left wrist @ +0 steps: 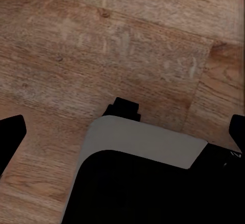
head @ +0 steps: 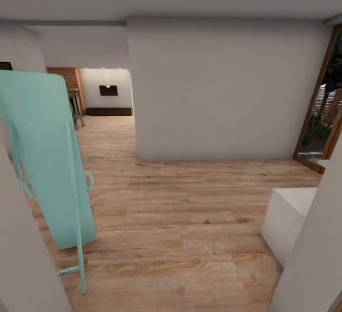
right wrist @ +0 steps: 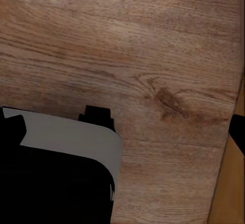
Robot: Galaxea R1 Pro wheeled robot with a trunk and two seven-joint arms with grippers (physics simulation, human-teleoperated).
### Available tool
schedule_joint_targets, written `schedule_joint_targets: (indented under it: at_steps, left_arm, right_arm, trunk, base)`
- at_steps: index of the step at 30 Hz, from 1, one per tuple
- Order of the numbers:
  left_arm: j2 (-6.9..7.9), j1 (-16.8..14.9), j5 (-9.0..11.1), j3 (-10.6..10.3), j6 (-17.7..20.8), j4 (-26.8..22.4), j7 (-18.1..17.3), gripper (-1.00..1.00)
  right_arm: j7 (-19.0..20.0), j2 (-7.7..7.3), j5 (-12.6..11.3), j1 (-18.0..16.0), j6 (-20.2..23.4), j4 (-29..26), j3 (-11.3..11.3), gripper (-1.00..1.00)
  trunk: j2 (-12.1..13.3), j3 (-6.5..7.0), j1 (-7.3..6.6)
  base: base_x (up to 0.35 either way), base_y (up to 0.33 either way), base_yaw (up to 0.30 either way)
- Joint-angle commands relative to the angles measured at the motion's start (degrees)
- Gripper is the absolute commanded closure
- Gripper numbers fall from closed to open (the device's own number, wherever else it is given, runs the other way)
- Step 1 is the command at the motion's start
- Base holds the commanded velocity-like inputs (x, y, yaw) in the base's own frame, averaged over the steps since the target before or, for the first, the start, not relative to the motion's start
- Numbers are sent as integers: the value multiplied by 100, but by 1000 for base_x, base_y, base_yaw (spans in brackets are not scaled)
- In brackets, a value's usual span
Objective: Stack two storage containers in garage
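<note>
The two storage containers are out of view, and so are the garage and its dark floor. I stand in a hallway on light wood planks. Through an opening at the back left lies the living room [head: 102, 112], with a red brick fireplace [head: 65, 77], a black wall TV [head: 108, 90] and a long dark low bench [head: 109, 111]. My left gripper [left wrist: 122, 131] is open, its black fingertips [left wrist: 11, 132] at the picture's two side edges with nothing between them, above my own base. My right gripper [right wrist: 125, 129] is open too, over bare planks.
A teal ironing board [head: 47, 160] leans at the left, close to me. A plain white wall block [head: 223, 93] fills the middle ahead. A wood-framed glass door [head: 325, 103] is at the right, with a white box [head: 287, 217] beside it.
</note>
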Motion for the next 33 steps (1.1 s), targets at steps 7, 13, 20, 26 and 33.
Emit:
schedule_joint_targets:
  at_steps: [7,13,20,26,33]
  left_arm:
    - [-2,-3,42,-28,-10,2,17,-100]
    - [-2,-3,42,-29,-6,2,17,-100]
    - [6,-3,42,-28,-5,2,17,-100]
    - [0,-3,42,-29,-6,2,17,-100]
    - [-2,-3,42,-29,-6,2,17,-100]
  right_arm:
    - [-10,-3,-50,-7,-40,18,48,-100]
    - [-6,-1,-50,-7,-42,18,48,-100]
    - [-8,0,105,-7,-43,18,48,-100]
    - [-10,0,221,-7,-46,18,48,-100]
    - [-2,0,245,-7,-51,18,48,-100]
  trunk:
    - [-3,-6,3]
    - [-3,-6,3]
    - [-3,-6,3]
    - [-3,-6,3]
    - [-3,-6,3]
  base:
    - [326,0,0]
    - [326,0,0]
    - [326,0,0]
    - [326,0,0]
    - [326,0,0]
